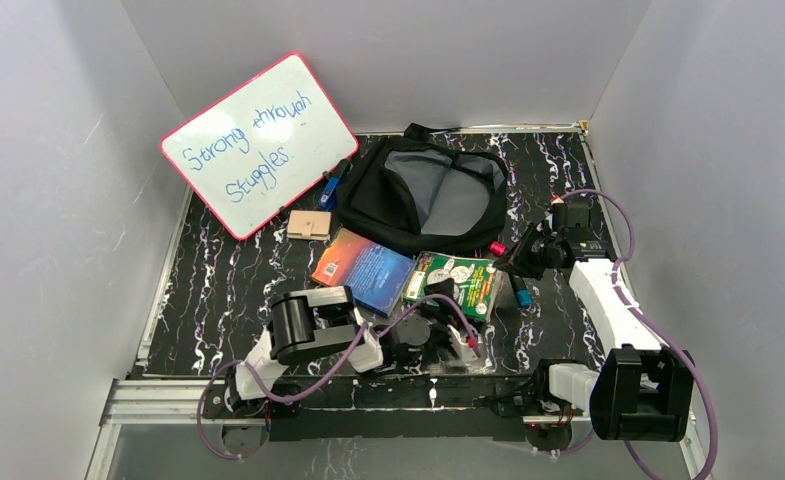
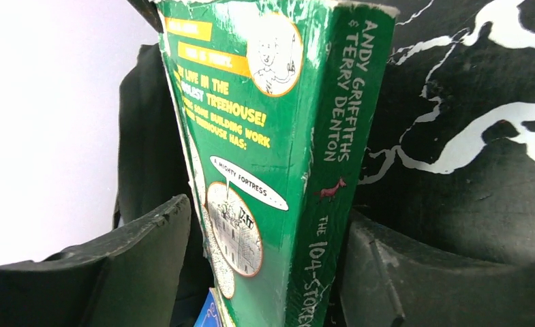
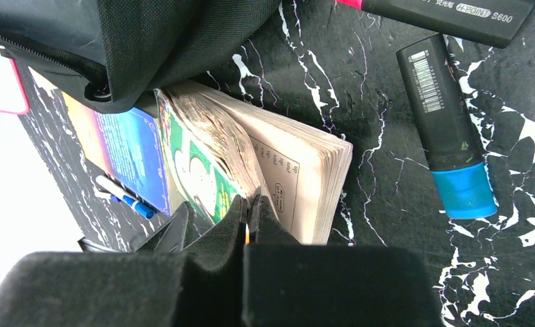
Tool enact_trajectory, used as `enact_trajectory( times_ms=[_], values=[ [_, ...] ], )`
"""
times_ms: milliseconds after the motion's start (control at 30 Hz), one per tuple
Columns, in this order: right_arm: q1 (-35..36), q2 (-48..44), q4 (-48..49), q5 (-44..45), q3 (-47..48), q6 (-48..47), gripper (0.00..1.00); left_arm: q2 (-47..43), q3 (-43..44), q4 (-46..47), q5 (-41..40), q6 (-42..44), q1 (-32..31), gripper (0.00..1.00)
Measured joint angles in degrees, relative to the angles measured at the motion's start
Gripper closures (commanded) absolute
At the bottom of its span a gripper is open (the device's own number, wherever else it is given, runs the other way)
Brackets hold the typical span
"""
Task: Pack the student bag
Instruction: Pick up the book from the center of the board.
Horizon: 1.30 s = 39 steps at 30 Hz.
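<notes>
Green book between spread fingers of low, folded left arm

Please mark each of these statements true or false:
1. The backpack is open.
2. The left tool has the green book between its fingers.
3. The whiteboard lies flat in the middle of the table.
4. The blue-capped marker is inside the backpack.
1. True. The large black fabric backpack is open, and its grey lining shows.
2. True. The left tool straddles the green paperback book, with one finger on each side. Whether it grips the book cannot be told.
3. False. The pink-framed whiteboard leans against the left wall at the far left of the table.
4. False. The black marker with the blue cap lies on the black marbled table, outside the backpack and near the green book.
</notes>
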Motion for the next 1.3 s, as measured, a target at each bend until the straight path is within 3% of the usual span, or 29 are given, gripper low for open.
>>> enact_trajectory(
  times_ms=[167,333,567,633,767,1067,1300],
  values=[
    [0.0,0.0,-0.2,-0.2,0.0,0.2,1.00,3.8,0.0,6.3,-3.1,2.5,-0.6,0.64],
    [0.0,-0.5,-0.3,-0.3,0.0,0.2,0.98,4.9,-0.2,8.3,-4.6,3.3,-1.2,0.75],
    [0.0,-3.9,-1.8,1.0,0.0,0.3,0.45,6.0,0.0,11.9,-6.7,3.4,-1.8,1.00],
    [0.0,-5.5,-3.2,2.1,0.0,0.3,0.31,7.2,0.0,12.0,-7.1,3.5,-1.8,1.00],
    [0.0,-10.2,-5.6,4.2,-0.5,1.1,0.19,9.1,1.5,12.5,-8.5,4.3,-2.2,1.00],
    [0.0,-19.9,-6.9,2.1,-10.5,9.0,0.13,9.6,2.3,12.6,-9.9,4.3,-2.4,1.00],
    [0.0,-19.8,-0.5,-4.6,-19.5,16.4,0.13,9.6,2.4,12.6,-10.1,4.1,-2.7,1.00]
  ],
)
